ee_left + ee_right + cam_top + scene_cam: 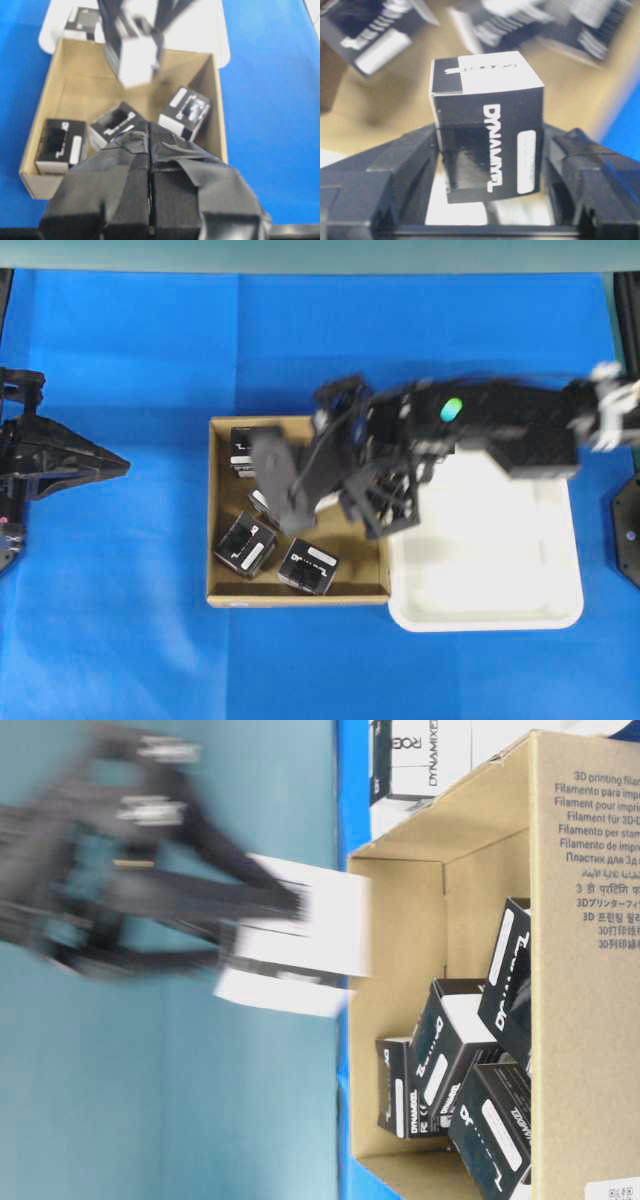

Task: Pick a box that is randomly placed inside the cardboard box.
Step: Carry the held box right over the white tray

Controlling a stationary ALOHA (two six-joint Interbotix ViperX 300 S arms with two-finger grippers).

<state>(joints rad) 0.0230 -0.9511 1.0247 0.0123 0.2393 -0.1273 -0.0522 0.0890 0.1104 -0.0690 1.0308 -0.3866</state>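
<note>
Both arms are black all over. The right arm (pixel 520 425) shows a green light on its upper link, white bands at the far joint and thin black cables. The left end effector (pixel 150 150) has flat fingers wrapped in dull black tape, creased at the edges.

Readable print on the cartons and cardboard
The box (pixel 487 145) reads "DYNAMIXEL"; the cardboard box (pixel 590 870) wall carries "3D printing filament" in several languages.
</note>
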